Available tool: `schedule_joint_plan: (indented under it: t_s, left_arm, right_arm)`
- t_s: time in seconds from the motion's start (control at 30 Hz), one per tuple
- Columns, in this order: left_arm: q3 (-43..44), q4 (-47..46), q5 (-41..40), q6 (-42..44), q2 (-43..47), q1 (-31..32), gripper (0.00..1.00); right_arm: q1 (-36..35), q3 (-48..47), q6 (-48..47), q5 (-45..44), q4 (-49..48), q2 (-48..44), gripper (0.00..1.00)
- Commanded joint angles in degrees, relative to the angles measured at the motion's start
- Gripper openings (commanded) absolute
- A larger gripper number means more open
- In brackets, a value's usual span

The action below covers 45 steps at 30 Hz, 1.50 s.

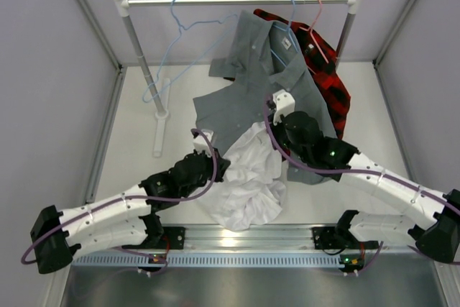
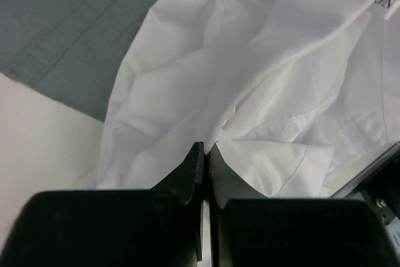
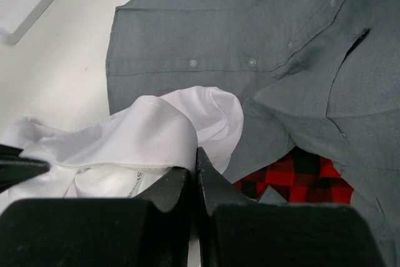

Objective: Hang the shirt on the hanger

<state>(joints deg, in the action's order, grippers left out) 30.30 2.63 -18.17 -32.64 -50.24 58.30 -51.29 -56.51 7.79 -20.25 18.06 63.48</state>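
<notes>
The white shirt point(image 1: 248, 177) lies crumpled on the table between the two arms, partly over the grey shirt's lower edge. My left gripper point(image 2: 206, 148) is shut, with a fold of the white shirt point(image 2: 250, 79) pinched at its tips. My right gripper point(image 3: 195, 154) is shut on a stitched edge of the shirt point(image 3: 156, 129), which bulges up over the fingers. In the top view the left gripper point(image 1: 221, 166) is at the shirt's left side and the right gripper point(image 1: 272, 134) at its upper right. The bare light-blue hanger point(image 1: 175, 44) hangs from the rail at the back left.
A grey shirt point(image 1: 262, 88) on a blue hanger and a red-and-black plaid shirt point(image 1: 327, 70) on a pink hanger point(image 1: 314, 12) hang from the rail point(image 1: 237, 1), draping down onto the table. The rack's white foot point(image 1: 159, 124) stands at the left. Grey walls enclose the table.
</notes>
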Motion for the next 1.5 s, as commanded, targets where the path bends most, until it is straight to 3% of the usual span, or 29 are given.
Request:
schedule_joint_plan:
  t_s: [0.0,0.13,0.27,0.3,0.4,0.47,0.53,0.6,0.63,0.77,0.87,1.07,1.1,1.17,1.2,1.27,1.3,1.47]
  left_arm:
    - [5.5,0.2,-8.4,2.2,1.2,0.0,0.00]
    - [15.1,10.2,-22.8,7.1,3.7,0.1,0.00]
    - [31.2,15.4,-31.1,17.7,4.8,0.1,0.00]
    - [39.0,15.5,-30.7,23.1,4.5,0.1,0.00]
    - [56.1,22.0,-27.1,28.9,-0.8,0.0,0.00]
    - [60.3,25.1,-24.2,29.7,-4.5,0.0,0.00]
    - [57.4,25.1,-24.5,28.1,-4.4,0.0,0.00]
    - [51.8,25.1,-28.0,22.7,-2.2,0.1,0.00]
    - [44.9,25.0,-29.5,20.7,-1.2,0.0,0.00]
    - [27.6,24.4,-30.8,9.1,3.5,0.1,0.00]
    - [20.2,24.2,-29.4,3.8,3.8,0.0,0.00]
    - [17.2,21.6,-27.0,1.9,1.0,-0.1,0.00]
    - [17.9,21.5,-26.1,2.1,0.6,0.0,0.00]
    - [18.4,20.5,-24.1,3.0,-0.1,-0.1,0.00]
    - [18.5,19.6,-22.2,3.6,-0.1,-0.1,0.00]
    - [18.7,19.1,-20.7,3.8,0.1,-0.1,0.00]
    - [18.7,18.6,-19.4,3.9,0.1,0.0,0.00]
    - [19.2,17.7,-15.2,4.1,1.0,-0.1,0.00]
  right_arm:
    - [0.8,-5.0,1.0,2.1,-0.1,0.1,0.00]
    - [0.8,-11.7,-0.7,7.4,2.9,1.8,0.00]
    - [-0.5,-24.1,-1.9,8.6,9.1,5.5,0.00]
    - [-2.2,-30.9,-3.2,7.9,10.9,6.4,0.00]
    - [-6.8,-44.2,-4.4,3.6,18.0,10.4,0.00]
    - [-9.9,-48.8,-2.8,-0.8,20.7,12.2,0.00]
    - [-10.7,-47.5,1.7,-7.3,21.3,11.8,0.00]
    - [-10.9,-39.7,10.7,-9.9,21.5,9.2,0.00]
    - [-11.0,-36.1,13.3,-10.6,21.5,8.3,0.00]
    - [-12.3,-13.8,22.1,-8.7,17.1,2.4,0.00]
    - [-13.0,-3.0,27.2,-7.1,14.3,-1.2,0.00]
    - [-13.2,6.6,25.6,1.3,10.2,-4.9,0.01]
    - [-13.1,6.7,21.6,2.7,10.0,-5.3,0.14]
    - [-13.2,6.1,16.8,5.2,9.4,-7.0,0.31]
    - [-13.2,5.8,12.0,5.5,8.1,-7.6,0.51]
    - [-13.1,3.5,7.0,7.4,7.3,-7.7,0.64]
    - [-13.0,2.3,3.1,7.9,7.3,-7.0,0.69]
    - [-12.8,-6.5,-5.5,12.1,7.2,2.9,0.70]
